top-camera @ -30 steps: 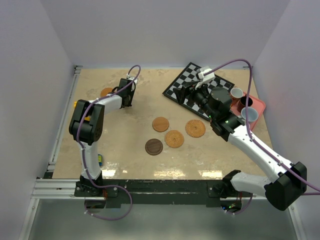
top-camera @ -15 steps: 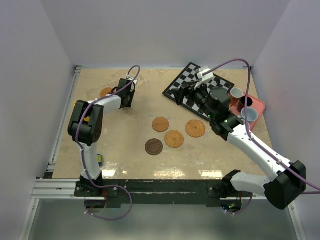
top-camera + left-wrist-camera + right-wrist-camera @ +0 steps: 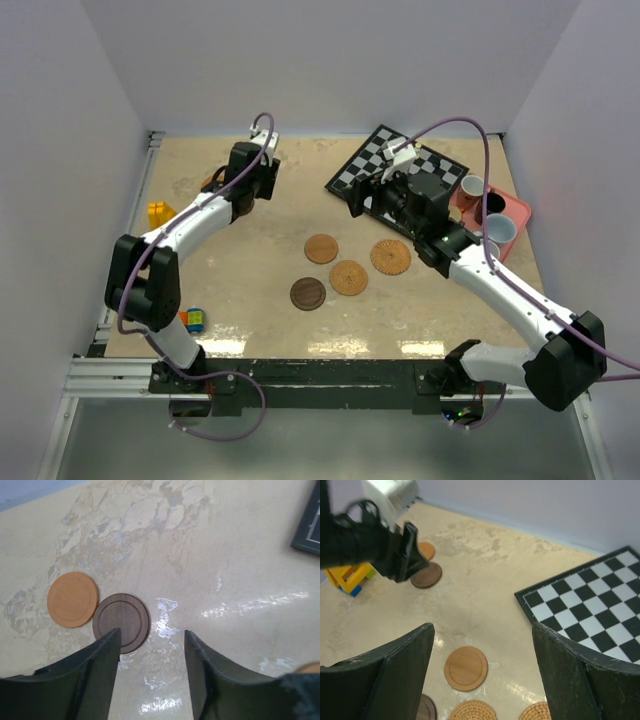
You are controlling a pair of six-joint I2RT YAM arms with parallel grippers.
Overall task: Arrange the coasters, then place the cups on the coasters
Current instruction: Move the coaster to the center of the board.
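My left gripper hangs over the dark brown coaster, jaws apart and empty. The round coaster lies off-centre, toward the left finger. A tan coaster touches it. My right gripper, wide and empty, is well away, so the left arm is nearer.

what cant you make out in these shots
- Top view: the left arm hides most of the tan coaster and the dark coaster.
- Top view: the right arm covers part of the tray, so the number of cups is unclear.
- Right wrist view: the bottom edge cuts off two woven coasters; the right gripper hides most of a second dark coaster.
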